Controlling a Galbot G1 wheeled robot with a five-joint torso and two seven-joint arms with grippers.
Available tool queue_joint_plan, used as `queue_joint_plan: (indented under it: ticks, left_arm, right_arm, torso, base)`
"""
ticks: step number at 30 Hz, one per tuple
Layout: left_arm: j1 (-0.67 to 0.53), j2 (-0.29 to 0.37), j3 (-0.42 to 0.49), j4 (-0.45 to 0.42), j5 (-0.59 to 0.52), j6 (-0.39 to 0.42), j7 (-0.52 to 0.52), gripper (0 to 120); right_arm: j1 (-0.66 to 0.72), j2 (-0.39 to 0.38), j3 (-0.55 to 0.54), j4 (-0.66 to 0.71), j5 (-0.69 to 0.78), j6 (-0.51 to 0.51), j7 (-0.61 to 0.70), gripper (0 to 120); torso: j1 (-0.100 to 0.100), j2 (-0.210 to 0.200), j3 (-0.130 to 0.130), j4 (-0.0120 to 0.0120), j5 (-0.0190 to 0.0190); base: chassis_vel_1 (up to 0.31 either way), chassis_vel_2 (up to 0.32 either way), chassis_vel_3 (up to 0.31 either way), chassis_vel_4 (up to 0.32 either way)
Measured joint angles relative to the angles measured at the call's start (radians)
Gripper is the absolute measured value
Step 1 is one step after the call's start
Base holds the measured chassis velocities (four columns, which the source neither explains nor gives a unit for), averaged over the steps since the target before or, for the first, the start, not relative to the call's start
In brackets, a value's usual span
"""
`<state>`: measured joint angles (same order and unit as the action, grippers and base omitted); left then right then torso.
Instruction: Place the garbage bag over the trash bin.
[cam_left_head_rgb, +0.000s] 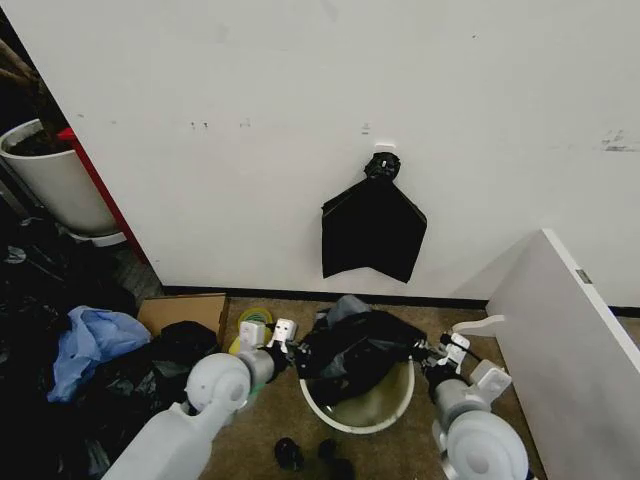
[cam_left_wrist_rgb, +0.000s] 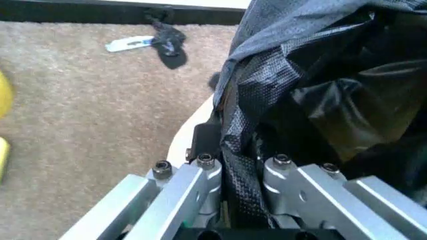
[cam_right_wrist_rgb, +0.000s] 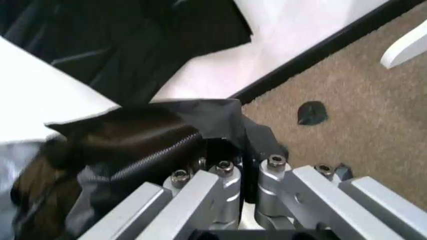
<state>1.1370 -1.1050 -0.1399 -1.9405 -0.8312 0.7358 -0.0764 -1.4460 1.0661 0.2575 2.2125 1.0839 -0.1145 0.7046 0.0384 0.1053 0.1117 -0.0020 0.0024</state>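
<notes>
The glossy black garbage bag (cam_left_head_rgb: 356, 348) hangs stretched over the far half of the round white trash bin (cam_left_head_rgb: 338, 417) on the carpet. My left gripper (cam_left_head_rgb: 283, 338) is shut on the bag's left edge, and the left wrist view has wrinkled film (cam_left_wrist_rgb: 243, 165) pinched between its fingers beside the bin's rim (cam_left_wrist_rgb: 187, 135). At the bag's right edge my right gripper (cam_left_head_rgb: 447, 350) is shut on the film, which the right wrist view shows as a dark fold (cam_right_wrist_rgb: 200, 145) at its fingers. The bin's near rim and pale inside stay uncovered.
A flat black bag (cam_left_head_rgb: 373, 228) hangs from a hook on the white wall. A black plastic heap with blue cloth (cam_left_head_rgb: 88, 345), a cardboard box (cam_left_head_rgb: 185, 310) and a white planter (cam_left_head_rgb: 55, 180) stand at the left. A white panel (cam_left_head_rgb: 575, 340) leans at the right. Dark scraps (cam_left_head_rgb: 290, 453) lie near the bin.
</notes>
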Motion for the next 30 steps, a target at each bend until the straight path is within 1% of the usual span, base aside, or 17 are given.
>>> queue_joint_plan:
  ticks: [3, 6, 8, 14, 16, 17, 22, 24, 27, 29, 30]
  left_arm:
    - [0.024, 0.000, -0.014, -0.024, -0.003, 0.000, 0.026, 5]
    - [0.035, -0.011, -0.062, -0.047, -0.023, 0.000, 0.044, 5]
    - [0.037, -0.013, -0.073, -0.052, -0.026, 0.000, 0.046, 5]
    - [0.053, -0.017, -0.167, -0.085, -0.057, 0.000, 0.048, 5]
    - [0.054, -0.016, -0.173, -0.087, -0.060, 0.000, 0.048, 5]
    - [0.056, -0.016, -0.197, -0.093, -0.077, 0.000, 0.047, 5]
    - [0.057, -0.025, -0.262, -0.114, -0.145, 0.000, 0.042, 5]
    - [0.057, -0.026, -0.267, -0.117, -0.154, 0.000, 0.041, 5]
    - [0.056, -0.029, -0.286, -0.135, -0.200, 0.000, 0.018, 5]
    - [0.050, -0.032, -0.293, -0.142, -0.218, 0.000, 0.004, 5]
    - [0.048, -0.032, -0.295, -0.143, -0.221, 0.000, 0.001, 5]
  right_arm:
    - [-0.012, -0.008, 0.025, 0.009, 0.020, -0.004, 0.001, 0]
    - [-0.030, -0.015, 0.027, 0.010, 0.025, -0.007, 0.005, 0]
    - [-0.034, -0.016, 0.027, 0.011, 0.025, -0.009, 0.006, 0]
    - [-0.056, -0.020, 0.042, 0.050, 0.061, -0.031, 0.027, 0]
    - [-0.057, -0.020, 0.041, 0.052, 0.061, -0.032, 0.028, 0]
    - [-0.061, -0.021, 0.033, 0.056, 0.061, -0.036, 0.030, 0]
    - [-0.092, -0.017, -0.023, 0.078, 0.022, -0.066, 0.022, 0]
    - [-0.096, -0.016, -0.029, 0.080, 0.016, -0.070, 0.018, 0]
    - [-0.112, -0.010, -0.069, 0.079, -0.058, -0.073, -0.044, 0]
    - [-0.126, -0.014, -0.086, 0.059, -0.127, -0.042, -0.124, 0]
    - [-0.130, -0.017, -0.090, 0.049, -0.157, -0.025, -0.153, 3]
  torso:
    - [0.000, 0.000, 0.000, 0.0001, 0.0001]
    - [0.000, 0.000, 0.000, 0.0000, 0.0002]
    - [0.000, 0.000, 0.000, 0.0000, 0.0003]
    - [0.000, 0.000, 0.000, 0.0001, 0.0001]
    - [0.000, 0.000, 0.000, 0.0001, 0.0001]
    - [0.000, 0.000, 0.000, 0.0001, 0.0001]
    - [0.000, 0.000, 0.000, 0.0001, 0.0000]
    - [0.000, 0.000, 0.000, 0.0000, 0.0000]
    - [0.000, 0.000, 0.000, 0.0001, 0.0001]
    - [0.000, 0.000, 0.000, 0.0000, 0.0000]
    - [0.000, 0.000, 0.000, 0.0000, 0.0001]
  base:
    - [0.000, 0.000, 0.000, 0.000]
    - [0.000, 0.000, 0.000, 0.000]
    - [0.000, 0.000, 0.000, 0.000]
    - [0.000, 0.000, 0.000, 0.000]
    - [0.000, 0.000, 0.000, 0.000]
    - [0.000, 0.000, 0.000, 0.000]
    - [0.000, 0.000, 0.000, 0.000]
    - [0.000, 0.000, 0.000, 0.000]
    - [0.000, 0.000, 0.000, 0.000]
    - [0.000, 0.000, 0.000, 0.000]
    - [0.000, 0.000, 0.000, 0.000]
